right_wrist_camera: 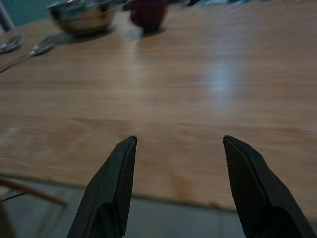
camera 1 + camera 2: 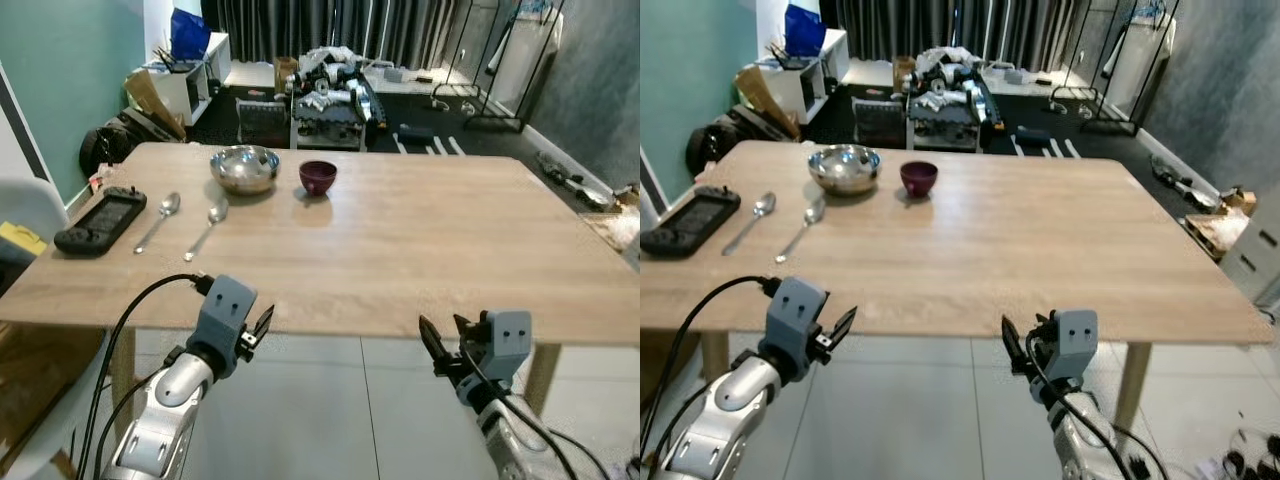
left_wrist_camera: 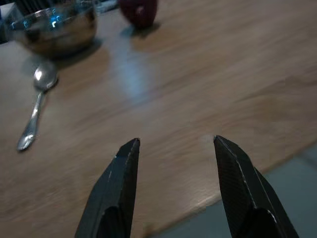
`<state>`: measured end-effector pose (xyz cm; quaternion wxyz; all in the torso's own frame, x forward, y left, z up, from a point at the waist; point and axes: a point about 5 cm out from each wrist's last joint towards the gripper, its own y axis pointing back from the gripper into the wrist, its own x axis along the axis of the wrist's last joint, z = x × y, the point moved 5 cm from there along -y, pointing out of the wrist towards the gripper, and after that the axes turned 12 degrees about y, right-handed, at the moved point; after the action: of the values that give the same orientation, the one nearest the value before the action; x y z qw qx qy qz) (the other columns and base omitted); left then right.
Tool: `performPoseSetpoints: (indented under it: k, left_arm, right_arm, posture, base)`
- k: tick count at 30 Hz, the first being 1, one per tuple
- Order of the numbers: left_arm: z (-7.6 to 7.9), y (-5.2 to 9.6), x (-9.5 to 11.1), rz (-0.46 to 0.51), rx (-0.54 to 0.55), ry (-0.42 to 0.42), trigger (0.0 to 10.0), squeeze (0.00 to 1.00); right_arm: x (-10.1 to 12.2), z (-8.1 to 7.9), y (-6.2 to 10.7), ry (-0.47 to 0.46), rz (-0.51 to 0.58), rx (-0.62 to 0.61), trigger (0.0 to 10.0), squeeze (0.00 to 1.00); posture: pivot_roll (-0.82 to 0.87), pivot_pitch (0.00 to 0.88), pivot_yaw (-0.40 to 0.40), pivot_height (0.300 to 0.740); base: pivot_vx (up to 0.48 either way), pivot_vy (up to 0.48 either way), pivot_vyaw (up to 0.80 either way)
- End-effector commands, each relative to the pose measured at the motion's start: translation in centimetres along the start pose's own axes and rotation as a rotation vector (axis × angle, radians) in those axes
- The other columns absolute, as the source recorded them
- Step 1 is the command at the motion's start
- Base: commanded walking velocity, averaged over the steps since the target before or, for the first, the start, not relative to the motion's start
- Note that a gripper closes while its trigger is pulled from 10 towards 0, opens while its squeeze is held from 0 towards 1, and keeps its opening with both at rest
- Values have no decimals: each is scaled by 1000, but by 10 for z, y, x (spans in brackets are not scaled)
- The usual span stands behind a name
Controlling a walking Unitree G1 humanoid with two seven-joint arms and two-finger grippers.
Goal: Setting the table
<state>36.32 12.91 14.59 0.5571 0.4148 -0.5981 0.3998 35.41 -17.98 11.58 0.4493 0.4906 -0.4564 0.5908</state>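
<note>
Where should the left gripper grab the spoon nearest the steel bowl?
Mid-handle, from above. The spoon lies flat on the table, its thin handle running toward the robot, bowl end by the steel bowl. The open left gripper should probably close across the handle.

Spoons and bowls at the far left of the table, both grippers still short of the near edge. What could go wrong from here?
1. Both spoons lie flat and thin on the table; the left gripper, open, could scrape or slip off one.
2. The steel bowl and small dark bowl sit side by side; reaching for one may knock the other.
3. The black device lies by the left edge, beside the spoons; a sweep could push it off.
</note>
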Motion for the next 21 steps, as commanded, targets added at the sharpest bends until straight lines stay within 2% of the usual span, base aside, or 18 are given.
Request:
performPoseSetpoints:
  k: [1,21]
  left_arm:
    - [3,0,-4,-13,-8,1,10000,0]
    - [1,0,-3,-11,1,4,10000,0]
  right_arm:
    - [-6,7,5,4,-22,-20,10000,0]
    - [3,9,2,16,8,-32,10000,0]
  posture:
    - [73,32,44,740]
    - [77,31,42,740]
  base:
    - [480,0,0]
    - [480,0,0]
